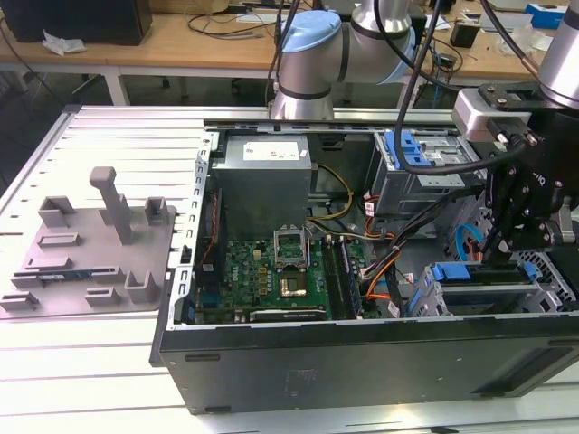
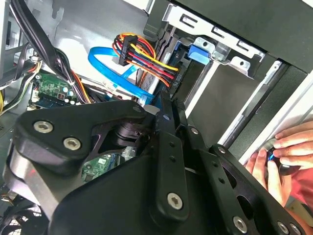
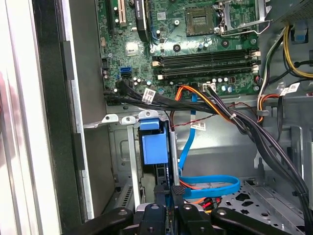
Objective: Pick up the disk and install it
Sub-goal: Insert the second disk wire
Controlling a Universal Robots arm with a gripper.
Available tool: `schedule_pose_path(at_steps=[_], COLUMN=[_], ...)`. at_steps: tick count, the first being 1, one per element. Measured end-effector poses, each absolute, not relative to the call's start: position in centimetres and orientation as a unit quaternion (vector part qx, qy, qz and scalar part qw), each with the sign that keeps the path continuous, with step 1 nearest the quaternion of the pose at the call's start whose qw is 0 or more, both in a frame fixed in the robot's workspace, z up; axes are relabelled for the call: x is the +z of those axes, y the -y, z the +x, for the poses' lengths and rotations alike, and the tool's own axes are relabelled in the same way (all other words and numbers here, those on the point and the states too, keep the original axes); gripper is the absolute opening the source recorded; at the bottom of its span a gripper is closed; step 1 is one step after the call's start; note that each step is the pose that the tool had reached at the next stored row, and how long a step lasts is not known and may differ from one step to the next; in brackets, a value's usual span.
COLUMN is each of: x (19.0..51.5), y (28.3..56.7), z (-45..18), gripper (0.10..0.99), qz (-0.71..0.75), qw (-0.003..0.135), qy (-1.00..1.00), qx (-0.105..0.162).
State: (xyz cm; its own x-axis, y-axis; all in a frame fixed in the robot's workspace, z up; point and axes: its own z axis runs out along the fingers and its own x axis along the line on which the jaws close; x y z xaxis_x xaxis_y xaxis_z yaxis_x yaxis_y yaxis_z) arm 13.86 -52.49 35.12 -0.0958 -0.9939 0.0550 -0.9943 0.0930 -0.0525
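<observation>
While end effector (image 1: pixel 507 240) hangs at right edge of exterior view, over drive cage, disk (image 1: pixel 475 274) sits directly beneath it, edge-up in cage slot, long axis running left-right in frame. Jaws pressed narrow on disk's top edge (image 3: pixel 168 193), it seems.

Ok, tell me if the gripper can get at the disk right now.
Probably yes: the gripper sits right at the disk in the drive cage, with the cables off to one side.
</observation>
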Motion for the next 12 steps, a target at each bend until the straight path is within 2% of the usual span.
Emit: schedule_pose_path(at_steps=[12], x=[35.03], y=[52.49], z=[14.08], gripper=[0.161], qz=[0.672], qw=[0.003], qy=[0.739], qx=[0.038])
